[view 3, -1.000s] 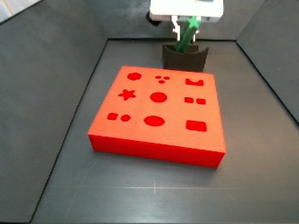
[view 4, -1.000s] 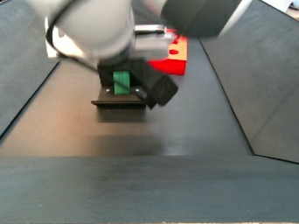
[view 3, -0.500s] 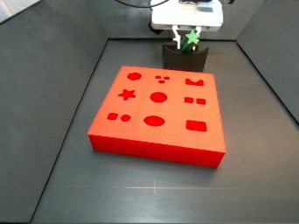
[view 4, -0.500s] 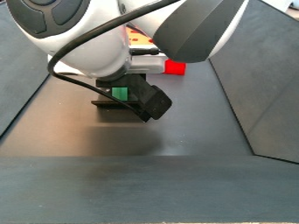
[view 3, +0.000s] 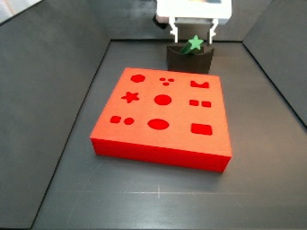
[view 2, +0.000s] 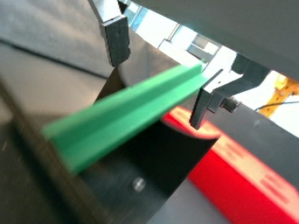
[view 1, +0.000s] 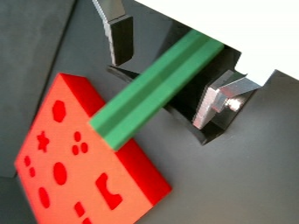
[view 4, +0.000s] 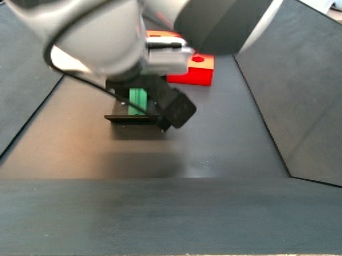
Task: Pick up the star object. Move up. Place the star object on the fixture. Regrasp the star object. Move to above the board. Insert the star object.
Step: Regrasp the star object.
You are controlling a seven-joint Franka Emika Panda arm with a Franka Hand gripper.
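Red board (view 3: 162, 115) on dark surface (view 3: 72, 189), its top cut with star, circle, square and crown holes. No writing readable. Dark fixture (view 3: 188, 59) behind it carries the green star-section peg (view 3: 193, 41). End effector (view 3: 192, 38) at the fixture, fingers (view 1: 219, 101) apart beside the peg.

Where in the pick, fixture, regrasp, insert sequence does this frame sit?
Done: the star object rests on the fixture, away from the board.
In hand: the gripper straddles the peg over the fixture, fingers apart from it, so a release looks under way.
Left: closing, carrying it above the board, inserting; the star hole is empty.
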